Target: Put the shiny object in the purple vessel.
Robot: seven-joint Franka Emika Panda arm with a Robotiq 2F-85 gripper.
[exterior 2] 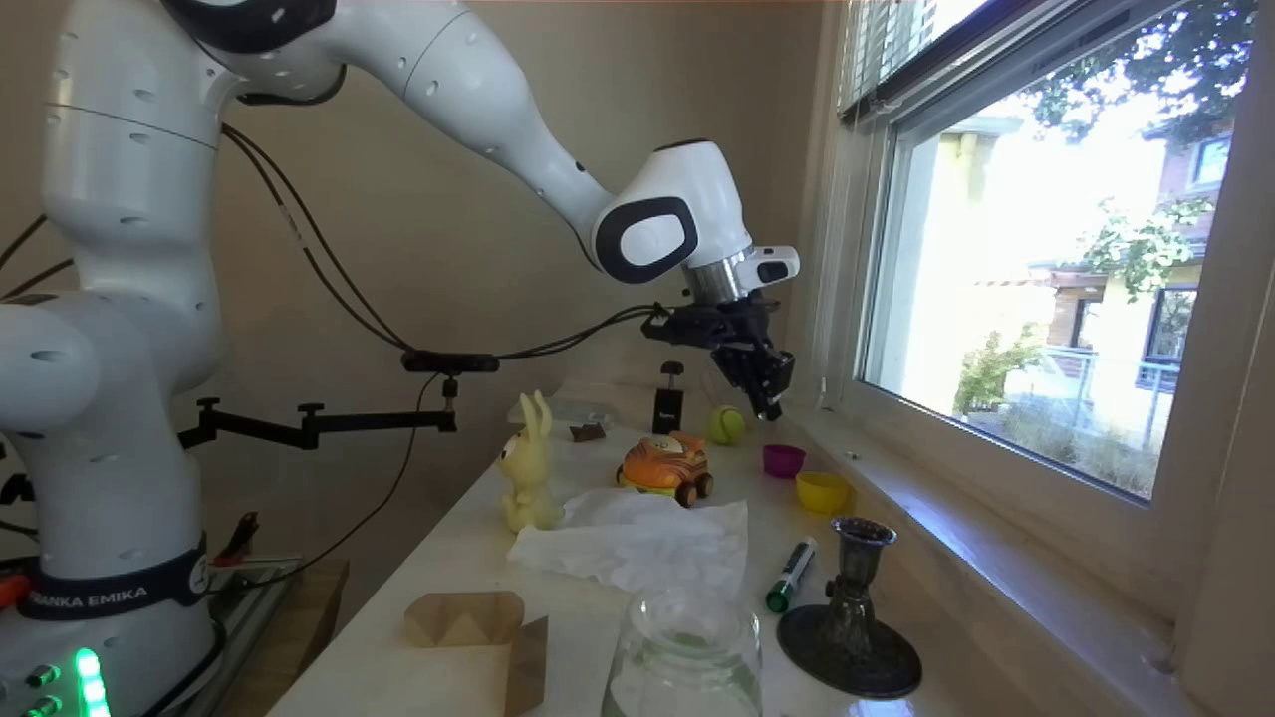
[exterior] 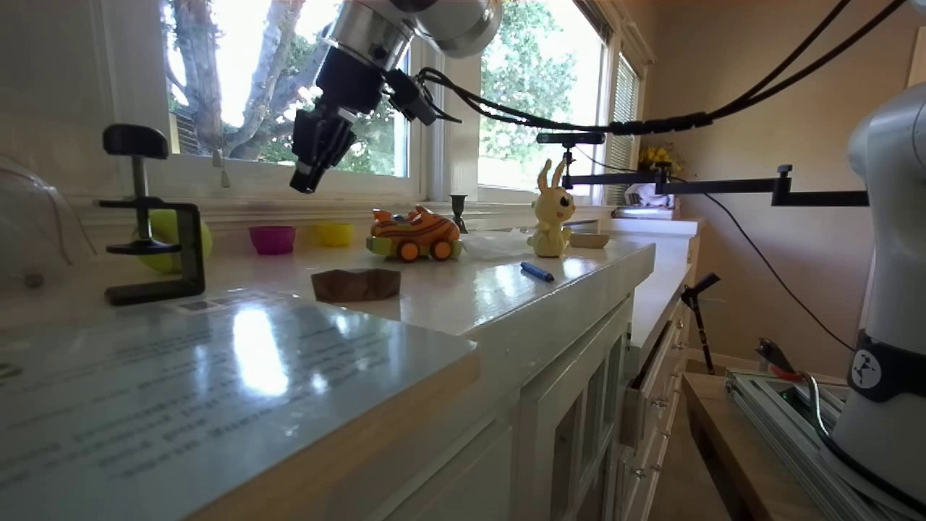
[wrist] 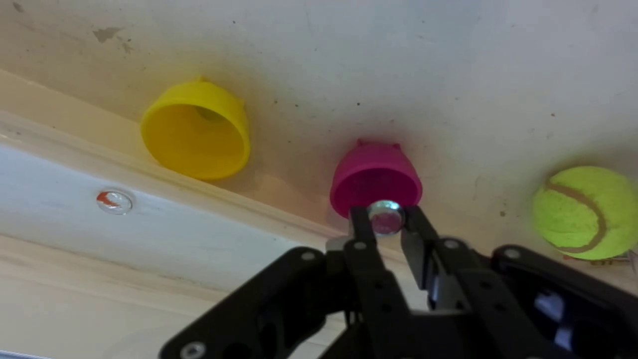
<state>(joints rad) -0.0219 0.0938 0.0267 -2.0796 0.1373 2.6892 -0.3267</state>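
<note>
Since a release into the purple vessel (wrist: 375, 155) is presumably intended, the shiny object (wrist: 386, 219) is pinched by the gripper (wrist: 385, 213) above that vessel, which is set mouth up on the surface (wrist: 473, 109) below. In the wrist view, the vessel's rim is overlapped by the object, whose round face is turned to the viewer; no long axis can be made out, nor can centring be judged.
</note>
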